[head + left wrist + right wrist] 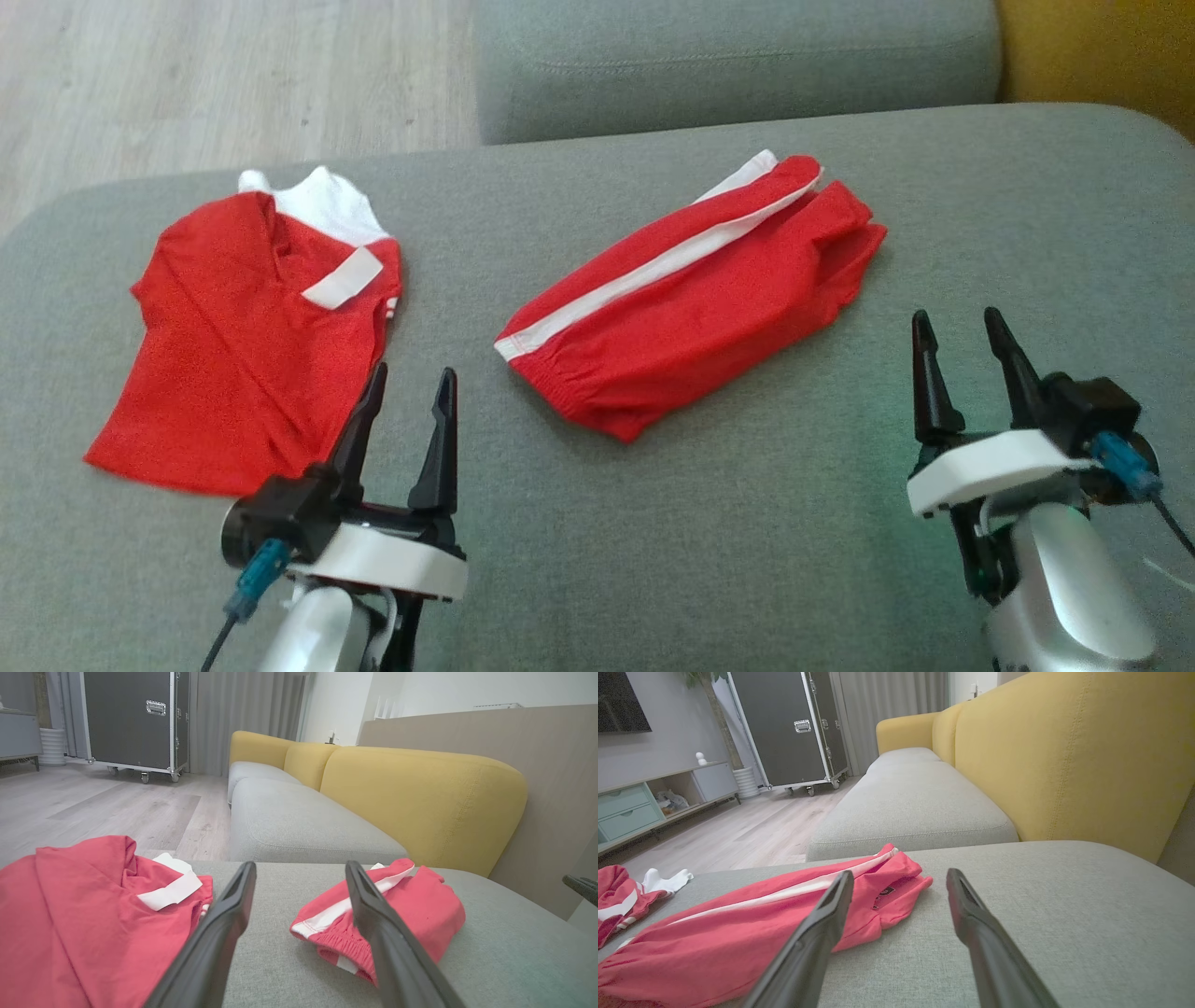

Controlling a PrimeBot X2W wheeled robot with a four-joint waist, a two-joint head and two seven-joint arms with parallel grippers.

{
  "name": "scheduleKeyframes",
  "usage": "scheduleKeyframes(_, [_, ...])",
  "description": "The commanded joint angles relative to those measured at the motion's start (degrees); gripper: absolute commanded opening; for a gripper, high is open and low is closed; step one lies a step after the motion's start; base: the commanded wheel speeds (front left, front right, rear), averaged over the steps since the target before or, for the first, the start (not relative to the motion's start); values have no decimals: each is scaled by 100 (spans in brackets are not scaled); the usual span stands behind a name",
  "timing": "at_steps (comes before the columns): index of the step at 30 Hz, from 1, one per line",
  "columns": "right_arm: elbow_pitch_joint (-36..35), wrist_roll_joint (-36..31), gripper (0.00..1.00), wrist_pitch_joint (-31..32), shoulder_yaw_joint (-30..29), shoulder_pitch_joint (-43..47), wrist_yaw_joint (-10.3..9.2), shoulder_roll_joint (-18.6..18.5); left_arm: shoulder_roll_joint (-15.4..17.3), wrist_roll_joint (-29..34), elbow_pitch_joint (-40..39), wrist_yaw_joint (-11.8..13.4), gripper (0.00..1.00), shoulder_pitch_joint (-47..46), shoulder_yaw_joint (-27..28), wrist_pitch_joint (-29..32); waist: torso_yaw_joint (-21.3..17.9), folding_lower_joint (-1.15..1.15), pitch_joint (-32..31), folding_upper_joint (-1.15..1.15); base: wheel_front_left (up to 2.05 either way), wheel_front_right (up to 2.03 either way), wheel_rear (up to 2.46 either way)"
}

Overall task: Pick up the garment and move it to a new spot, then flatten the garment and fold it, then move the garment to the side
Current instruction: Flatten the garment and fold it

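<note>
Shorts (691, 299) on cushion (747, 541), centre; both jaws apart, empty.
We judge them light, limp, probably doubled over; we would pinch the waistband (569, 397) at its corners with left gripper (413, 373) and right gripper (957, 317).
</note>
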Motion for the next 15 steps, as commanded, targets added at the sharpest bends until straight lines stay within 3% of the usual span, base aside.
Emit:
scheduleKeyframes(1, [-135, -62, 100, -54, 115, -347, -12, 49, 9, 79, -200, -53, 100, -293, 233, -53, 86, 0, 98, 0, 0, 0, 0])
scheduleKeyframes(9, [532, -237, 100, 501, -338, -1343, -12, -31, -114, 226, -208, -184, 100, -662, 153, -53, 546, 0, 702, 0, 0, 0, 0])
scheduleKeyframes(15, [1245, -493, 100, 888, -1032, -2195, -12, -159, -169, 219, -157, -216, 100, -904, -19, -53, 912, 0, 1038, 0, 0, 0, 0])
